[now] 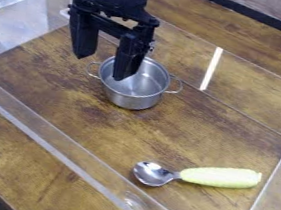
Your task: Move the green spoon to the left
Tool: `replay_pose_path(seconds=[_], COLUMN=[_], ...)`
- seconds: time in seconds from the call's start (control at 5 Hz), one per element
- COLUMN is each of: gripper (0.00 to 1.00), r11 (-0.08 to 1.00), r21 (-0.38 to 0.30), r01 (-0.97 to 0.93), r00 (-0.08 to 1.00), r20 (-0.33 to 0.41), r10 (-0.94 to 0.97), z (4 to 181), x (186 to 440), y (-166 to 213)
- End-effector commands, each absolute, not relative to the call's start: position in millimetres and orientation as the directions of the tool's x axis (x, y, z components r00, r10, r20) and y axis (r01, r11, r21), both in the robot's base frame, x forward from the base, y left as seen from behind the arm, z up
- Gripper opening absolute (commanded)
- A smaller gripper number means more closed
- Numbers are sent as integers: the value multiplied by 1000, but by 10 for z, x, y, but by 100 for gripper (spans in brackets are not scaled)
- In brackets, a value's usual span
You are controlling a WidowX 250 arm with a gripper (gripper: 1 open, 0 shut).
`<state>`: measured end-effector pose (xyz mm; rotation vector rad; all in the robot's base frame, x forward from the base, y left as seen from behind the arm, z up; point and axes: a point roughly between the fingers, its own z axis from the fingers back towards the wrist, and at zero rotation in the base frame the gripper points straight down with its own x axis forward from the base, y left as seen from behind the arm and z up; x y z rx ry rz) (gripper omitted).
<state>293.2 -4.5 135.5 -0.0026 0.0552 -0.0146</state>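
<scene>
We see the big brown desk [91, 134]. The black jaws [105, 69] are wide open, up by the round silver pot [135, 83]. The green spoon [200, 176] lies on the desk near the front, its shiny bowl end toward the pot's side.
</scene>
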Motion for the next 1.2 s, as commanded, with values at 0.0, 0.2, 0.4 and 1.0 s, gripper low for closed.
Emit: replay_pose_path(seconds=[0.0,0.2,0.4,1.0], gripper=[100,100,100,100], r11=[999,969,877,664], r21=[-10,-4,16,59], r01=[35,248,480,745], r00=[996,966,876,664], r20=[-84,-77,-51,25], r10=[-36,-248,-479,-747], z=[1179,1001,874,463], x=[2964,3070,3150,3344], y=[-86,-359,-761,-1450])
